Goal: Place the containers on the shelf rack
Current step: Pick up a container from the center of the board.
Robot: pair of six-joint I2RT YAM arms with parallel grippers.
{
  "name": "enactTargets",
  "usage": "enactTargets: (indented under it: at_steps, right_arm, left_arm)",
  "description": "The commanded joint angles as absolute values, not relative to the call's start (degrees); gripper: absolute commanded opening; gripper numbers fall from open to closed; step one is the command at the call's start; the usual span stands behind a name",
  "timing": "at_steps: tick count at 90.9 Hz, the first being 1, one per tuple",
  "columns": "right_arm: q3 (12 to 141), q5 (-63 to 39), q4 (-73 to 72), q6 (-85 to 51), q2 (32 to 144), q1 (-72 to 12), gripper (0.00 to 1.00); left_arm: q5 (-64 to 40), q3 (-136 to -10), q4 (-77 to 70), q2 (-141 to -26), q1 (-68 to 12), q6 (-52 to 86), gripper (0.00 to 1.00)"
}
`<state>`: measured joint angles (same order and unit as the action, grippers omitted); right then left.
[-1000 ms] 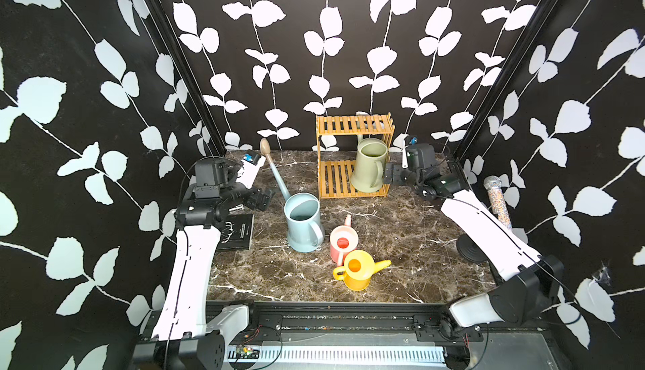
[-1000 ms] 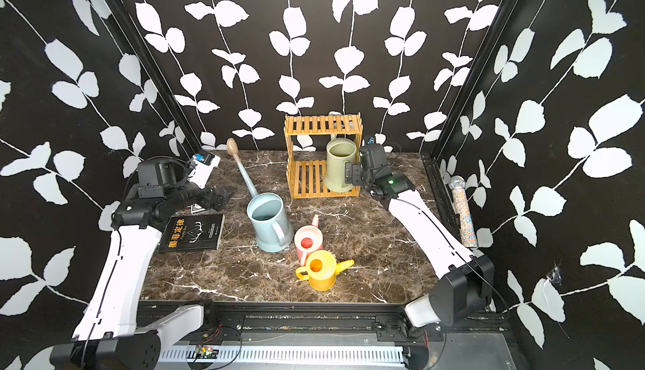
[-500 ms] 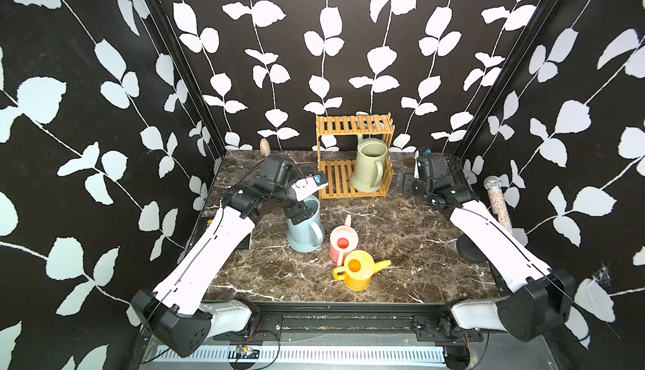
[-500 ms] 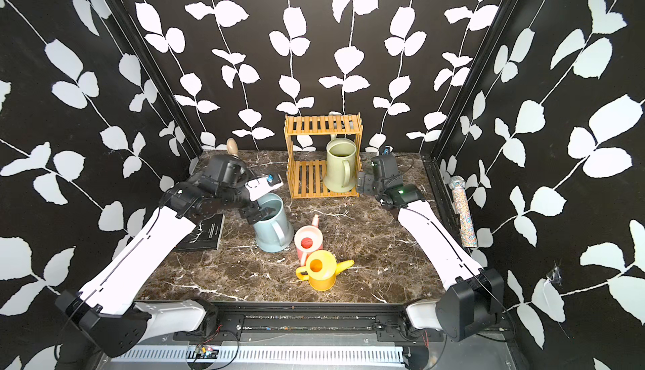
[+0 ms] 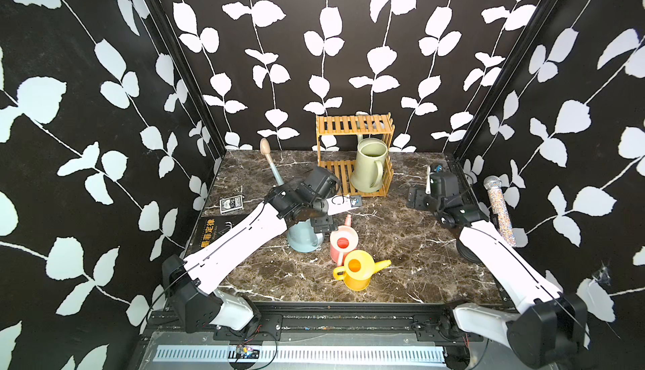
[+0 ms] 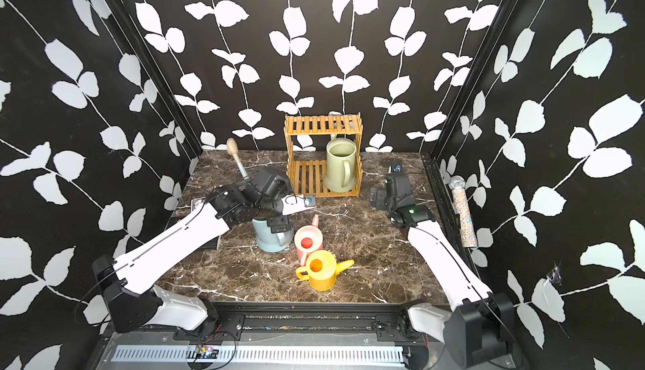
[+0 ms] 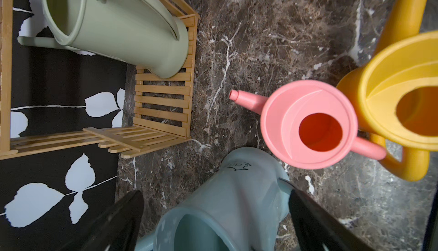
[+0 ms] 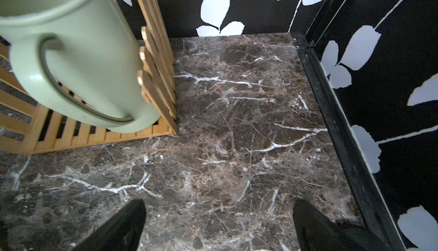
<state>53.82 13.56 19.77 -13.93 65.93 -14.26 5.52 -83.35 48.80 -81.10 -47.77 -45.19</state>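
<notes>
Marble tabletop (image 5: 401, 267), blue can (image 5: 302, 238) behind arm (image 5: 244, 242)

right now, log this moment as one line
left gripper: open, over pale blue can | right gripper: open, empty, beside shelf rack | sage green can: on lower tier | pink can, yellow can: on table

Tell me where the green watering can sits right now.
In both top views the green watering can stands upright on the shelf rack's lower tier, at its right end, near the right gripper.
</notes>
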Motion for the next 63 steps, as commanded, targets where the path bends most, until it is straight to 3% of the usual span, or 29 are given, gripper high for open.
enactTargets:
  at_steps: [1,35,63]
  right_arm:
    - [50.6,15.3,13.0,-9.0,62.3,-13.2,0.99]
    - [40.4,13.5,3.8,-1.9,58.7,-12.6,0.99]
    - [39.4,12.9,2.5,-2.5,60.1,-12.5,0.99]
  left_arm:
    - [7.9,-82.4,49.3,-80.2,-48.3,-49.5,0.99]
    - [12.3,-76.8,53.4,-77.2,-48.5,-55.8,0.98]
    - [18.1,-72.7,56.5,-74.1,-48.5,-57.2,0.98]
